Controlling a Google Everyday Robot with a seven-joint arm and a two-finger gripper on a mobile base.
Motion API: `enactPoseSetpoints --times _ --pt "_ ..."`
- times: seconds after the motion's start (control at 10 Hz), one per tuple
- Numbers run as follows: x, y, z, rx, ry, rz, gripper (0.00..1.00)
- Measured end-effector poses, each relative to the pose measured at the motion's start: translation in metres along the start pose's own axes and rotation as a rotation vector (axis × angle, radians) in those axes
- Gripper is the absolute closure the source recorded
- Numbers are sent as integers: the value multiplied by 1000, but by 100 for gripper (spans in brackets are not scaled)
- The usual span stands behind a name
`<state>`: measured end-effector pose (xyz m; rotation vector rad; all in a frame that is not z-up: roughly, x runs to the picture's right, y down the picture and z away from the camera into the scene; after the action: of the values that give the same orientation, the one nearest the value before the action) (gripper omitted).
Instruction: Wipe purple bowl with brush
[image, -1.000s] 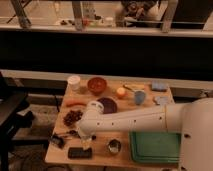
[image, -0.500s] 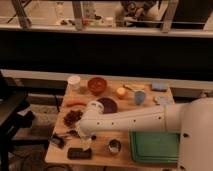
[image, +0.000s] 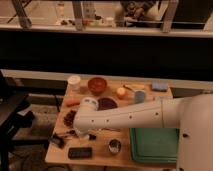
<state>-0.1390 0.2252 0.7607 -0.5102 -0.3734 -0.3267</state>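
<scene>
At the front edge of the wooden table (image: 55, 156) lie a dark block (image: 80, 152) and a small metal cup (image: 114, 146), with a green tray (image: 152, 145) filling the right front corner. Just behind the block, near the left edge, a slim dark tool lies at a slant, seemingly the brush (image: 58, 141).

The white arm (image: 135, 116) reaches in from the right, crosses the middle of the table and bends down at its left end. The gripper (image: 76, 133) hangs low over the left part of the table, near the brush. I cannot tell whether the claw is apart or together, nor whether it touches anything.

Just beyond the arm's bend sits the purple bowl (image: 107, 103), half hidden behind it, in the middle of the table. An orange piece (image: 73, 103) lies to its left. Farther back stand a white cup (image: 74, 81), an orange-brown bowl (image: 97, 84), a yellow ball (image: 120, 92), a grey-blue cup (image: 139, 96) and a blue sponge (image: 160, 86).

Dark furniture (image: 10, 112) stands left of the table. Behind rises a dark wall (image: 105, 52), topped by a railing (image: 77, 15).
</scene>
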Motion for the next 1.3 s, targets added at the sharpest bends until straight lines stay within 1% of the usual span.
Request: enactPoseSetpoints --times 0.3,0.4,0.7,0.9,1.0,1.2,1.3 --pt "-1 -2 2 7 0 1 20" --pt "3 -3 7 16 -2 4 20" --pt "8 -8 12 31 -6 10 20" --pt "13 -11 16 35 -8 22 20" --pt "14 -12 19 28 -16 39 20" --pt "17 -9 23 -6 -28 81 20" --pt "19 -8 25 -14 -30 91 20"
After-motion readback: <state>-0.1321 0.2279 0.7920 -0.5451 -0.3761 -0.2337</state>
